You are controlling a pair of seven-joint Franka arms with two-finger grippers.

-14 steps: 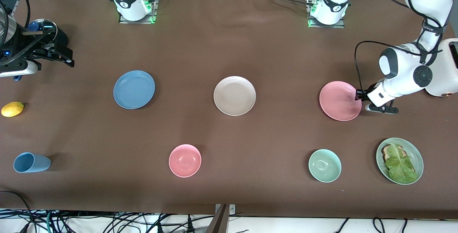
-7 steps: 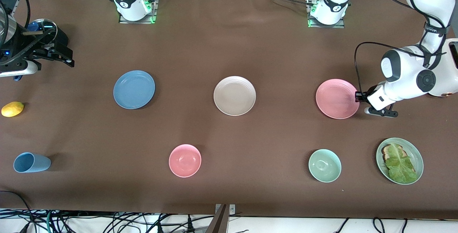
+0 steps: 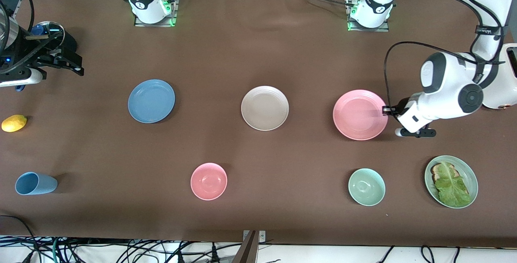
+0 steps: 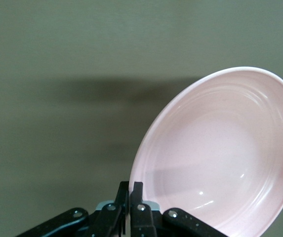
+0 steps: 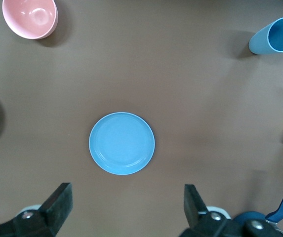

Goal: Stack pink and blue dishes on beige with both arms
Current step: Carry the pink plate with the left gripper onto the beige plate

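Three flat plates lie in a row across the middle of the front view. The pale pink round plate (image 3: 359, 114), right of centre, now sits closer to the cream-beige ridged plate (image 3: 265, 108) at frame centre than it did a second ago, and it looks lifted and slightly larger, its rim pinched by the left gripper (image 3: 387, 111). In the left wrist view that gripper (image 4: 130, 197) has its black fingers closed together on the plate's edge at bottom centre, with the pink plate (image 4: 220, 153) tilted up and filling the right half. The carry toward the beige plate therefore appears under way, though the two plates are still apart. The medium blue round plate (image 3: 151, 101) rests untouched left of centre. At the left edge the right gripper (image 3: 64, 59) waits with its fingers (image 5: 57, 200) spread wide, empty, looking down on the blue plate (image 5: 122, 143).
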